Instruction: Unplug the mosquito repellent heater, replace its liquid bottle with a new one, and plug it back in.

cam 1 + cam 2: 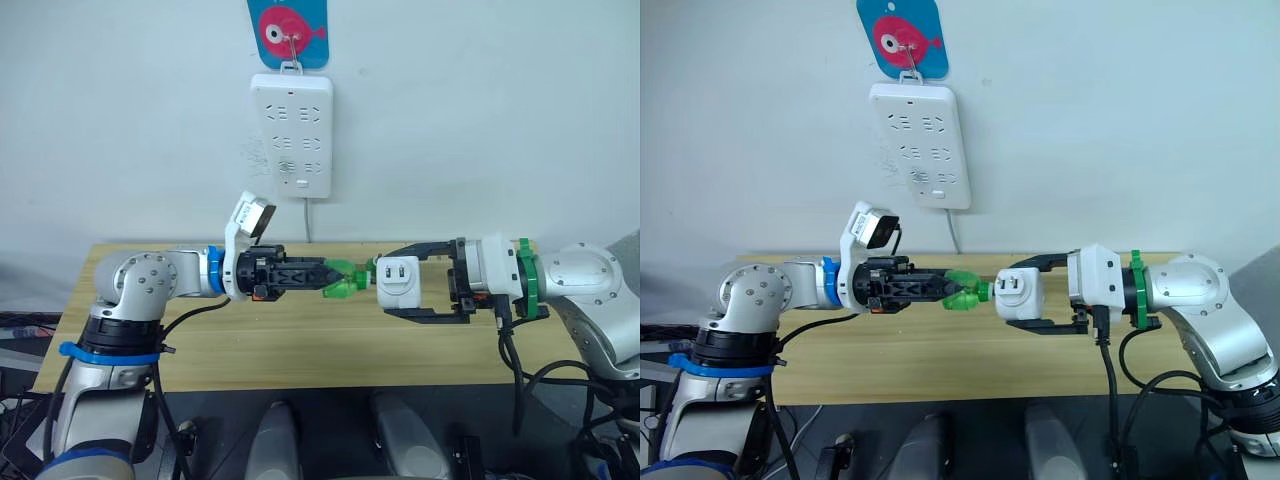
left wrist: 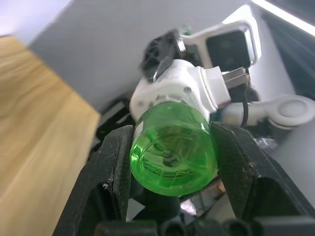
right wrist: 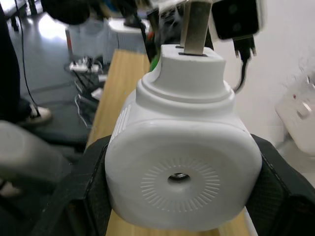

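While held mid-frame above the light wooden table (image 1: 300, 340), small white rounded plastic mosquito repellent heater (image 1: 398, 283) clamped in right gripper (image 1: 400, 283), prongs facing camera. Translucent green liquid bottle (image 1: 345, 279) grasped by left gripper (image 1: 322, 274), joined to heater. White multi-socket power strip (image 1: 291, 135) hanging upper centre.

A white power strip (image 1: 291, 135) hangs upright on the pale wall (image 1: 480, 120), hooked under a blue card (image 1: 289, 32) bearing a pink fish. Its white cord (image 1: 307, 222) drops from the lower edge down behind the wooden tabletop (image 1: 300, 345), which stands against the wall. Black cables (image 1: 555, 375) loop below the tabletop's front edge.
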You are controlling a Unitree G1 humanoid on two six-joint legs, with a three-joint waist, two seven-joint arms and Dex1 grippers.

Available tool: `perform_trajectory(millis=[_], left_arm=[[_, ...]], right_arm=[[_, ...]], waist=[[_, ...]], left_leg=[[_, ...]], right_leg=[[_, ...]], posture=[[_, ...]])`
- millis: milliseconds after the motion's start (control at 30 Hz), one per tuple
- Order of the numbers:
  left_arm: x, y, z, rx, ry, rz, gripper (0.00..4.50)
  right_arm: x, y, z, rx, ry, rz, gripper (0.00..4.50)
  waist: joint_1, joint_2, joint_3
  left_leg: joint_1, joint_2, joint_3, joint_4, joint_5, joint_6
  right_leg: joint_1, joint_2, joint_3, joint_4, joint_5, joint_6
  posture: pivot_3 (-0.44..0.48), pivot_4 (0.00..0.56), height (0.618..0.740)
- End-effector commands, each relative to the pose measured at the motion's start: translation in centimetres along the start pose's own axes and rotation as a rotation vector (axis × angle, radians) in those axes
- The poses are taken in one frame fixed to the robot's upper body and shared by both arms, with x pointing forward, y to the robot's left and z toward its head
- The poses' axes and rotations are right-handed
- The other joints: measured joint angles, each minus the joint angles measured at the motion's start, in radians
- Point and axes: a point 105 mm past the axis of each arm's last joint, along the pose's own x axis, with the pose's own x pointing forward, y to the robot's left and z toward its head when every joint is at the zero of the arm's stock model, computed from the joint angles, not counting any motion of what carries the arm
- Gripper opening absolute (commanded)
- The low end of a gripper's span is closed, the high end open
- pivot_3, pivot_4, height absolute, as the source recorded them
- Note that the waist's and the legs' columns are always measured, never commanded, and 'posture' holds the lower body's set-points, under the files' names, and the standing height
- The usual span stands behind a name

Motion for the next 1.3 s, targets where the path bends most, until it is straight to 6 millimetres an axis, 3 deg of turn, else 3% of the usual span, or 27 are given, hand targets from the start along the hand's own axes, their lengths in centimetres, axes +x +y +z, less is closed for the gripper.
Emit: perform_trajectory(millis=[33, 367, 533, 700, 833, 1000, 1300], left_arm=[[-0.1, -0.6, 0.7, 0.028, -0.02, -0.025, 2.25], [0.1, -0.7, 0.5, 0.038, -0.01, -0.032, 2.25], [0.0, -0.7, 0.4, 0.04, -0.017, -0.029, 2.25], [-0.3, -0.9, 0.2, 0.047, -0.029, -0.033, 2.25], [-0.3, -1.0, 0.6, 0.106, -0.047, -0.022, 2.25], [0.2, -2.1, 0.5, 0.149, -0.021, -0.062, 2.25], [0.8, -2.4, -0.3, 0.154, 0.012, -0.083, 2.25]], right_arm=[[-0.5, -0.6, 1.1, -0.097, -0.013, -0.023, 3.07], [-0.1, -0.7, 2.1, 0.074, -0.04, -0.045, 3.07], [-0.9, -0.4, 3.5, 0.484, -0.105, 0.01, 3.07], [-2.2, -0.2, 3.5, 0.711, -0.087, 0.052, 3.07], [-3.1, 0.2, 2.4, 0.88, -0.042, 0.047, 3.07], [-3.4, 0.7, 2.0, 1.046, -0.036, 0.074, 3.07], [-2.9, -0.1, 2.6, 1.194, -0.082, 0.107, 3.07]], waist=[[0.0, 0.0, 0.0], [0.0, 0.0, 0.0], [0.0, 0.0, 0.0], [0.001, 0.0, 0.0], [0.001, 0.0, 0.0], [0.0, 0.0, 0.0], [0.0, 0.0, 0.001]], left_leg=[[0.0, 0.0, 0.0, 0.0, 0.0, 0.0], [0.0, 0.0, 0.0, 0.0, 0.0, 0.0], [0.0, 0.001, 0.0, 0.0, 0.0, 0.0], [0.0, 0.0, 0.0, 0.0, 0.0, 0.0], [0.0, 0.0, 0.0, 0.0, 0.0, 0.0], [0.0, 0.0, 0.001, 0.0, 0.0, 0.0], [0.0, 0.0, 0.001, 0.0, 0.0, 0.0]], right_leg=[[0.0, 0.0, 0.0, 0.0, 0.0, 0.0], [0.0, 0.0, 0.0, 0.001, 0.0, 0.0], [0.0, 0.0, 0.0, 0.001, 0.0, 0.0], [0.0, 0.0, 0.0, 0.001, 0.0, 0.0], [0.0, 0.0, 0.0, 0.0, 0.0, 0.0], [0.0, 0.0, 0.001, 0.0, 0.0, 0.0], [0.0, 0.0, 0.001, -0.001, 0.0, 0.0]], posture=[[-0.194, 0.241, 0.729], [-0.195, 0.24, 0.729], [-0.194, 0.241, 0.729], [-0.193, 0.243, 0.729], [-0.196, 0.246, 0.729], [-0.196, 0.246, 0.729], [-0.184, 0.247, 0.729]])
